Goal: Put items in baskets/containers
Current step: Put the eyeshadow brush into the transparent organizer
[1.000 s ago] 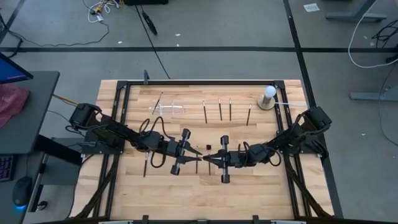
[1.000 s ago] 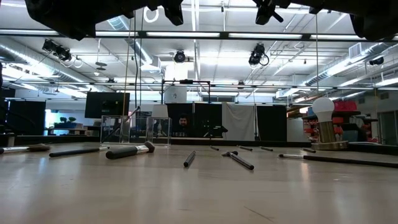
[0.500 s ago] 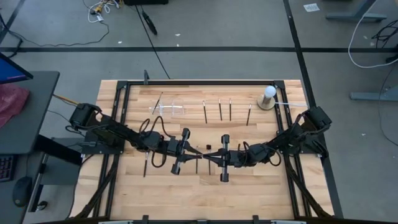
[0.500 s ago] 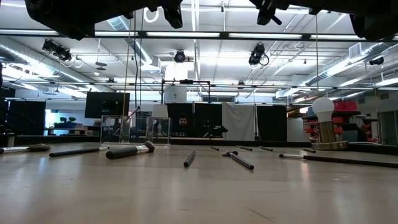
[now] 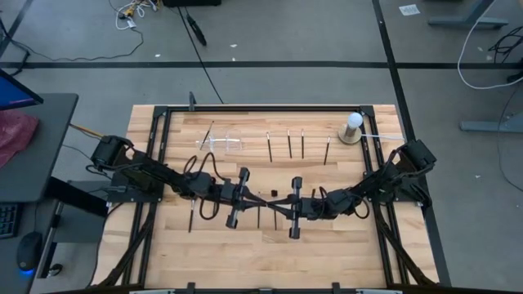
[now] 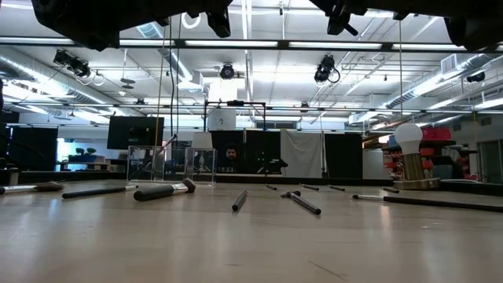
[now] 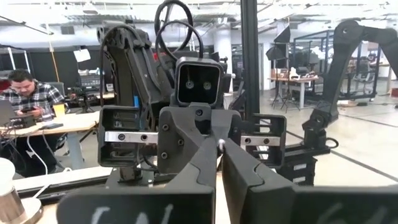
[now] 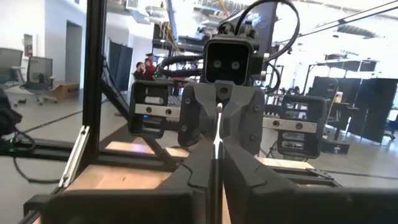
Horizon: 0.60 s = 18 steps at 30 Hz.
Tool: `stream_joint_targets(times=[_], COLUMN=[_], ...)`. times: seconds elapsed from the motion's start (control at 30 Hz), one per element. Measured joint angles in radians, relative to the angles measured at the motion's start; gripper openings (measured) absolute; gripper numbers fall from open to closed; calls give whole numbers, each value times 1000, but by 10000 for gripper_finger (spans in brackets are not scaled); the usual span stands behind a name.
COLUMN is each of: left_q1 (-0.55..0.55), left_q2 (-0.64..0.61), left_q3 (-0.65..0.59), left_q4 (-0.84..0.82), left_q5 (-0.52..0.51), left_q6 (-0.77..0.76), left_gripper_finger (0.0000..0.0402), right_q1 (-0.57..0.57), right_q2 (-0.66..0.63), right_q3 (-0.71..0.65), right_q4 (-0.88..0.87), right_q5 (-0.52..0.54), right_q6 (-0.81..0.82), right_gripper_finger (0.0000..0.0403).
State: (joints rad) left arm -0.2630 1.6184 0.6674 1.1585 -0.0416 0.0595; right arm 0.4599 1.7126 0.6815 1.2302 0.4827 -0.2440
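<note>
Wooden table (image 5: 343,245): left gripper (image 5: 260,197) and right gripper (image 5: 271,206) meet tip to tip at centre, both pinching one thin brush (image 8: 218,127); other brushes (image 5: 288,144) near clear holder (image 5: 221,143)

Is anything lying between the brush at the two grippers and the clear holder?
Nothing visible does. The left gripper is shut on the brush at mid-table. The wood toward the clear holder looks bare, and the loose brushes lie off to its side.

Both grippers meet tip to tip mid-table: left gripper (image 5: 260,198), right gripper (image 5: 271,204). Beyond them you've got the brush row (image 5: 288,144); clear holder (image 5: 221,144) beyond the left gripper, lamp (image 5: 352,128) beyond the right.
</note>
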Motion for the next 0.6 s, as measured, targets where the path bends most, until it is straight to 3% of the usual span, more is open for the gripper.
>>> stream_joint_targets(times=[0.3, 0.6], left_q1=[1, 5], left_q2=[-9, -111], left_q3=[0, 0], left_q4=[-133, -434], left_q5=[-36, -155], left_q6=[-4, -24], left_gripper_finger=[2, 1], right_q1=[43, 140], right_q2=[-42, -161], right_q3=[0, 0], right_q4=[-173, -497], right_q5=[237, 508], right_q6=[0, 138], right_gripper_finger=[124, 198])
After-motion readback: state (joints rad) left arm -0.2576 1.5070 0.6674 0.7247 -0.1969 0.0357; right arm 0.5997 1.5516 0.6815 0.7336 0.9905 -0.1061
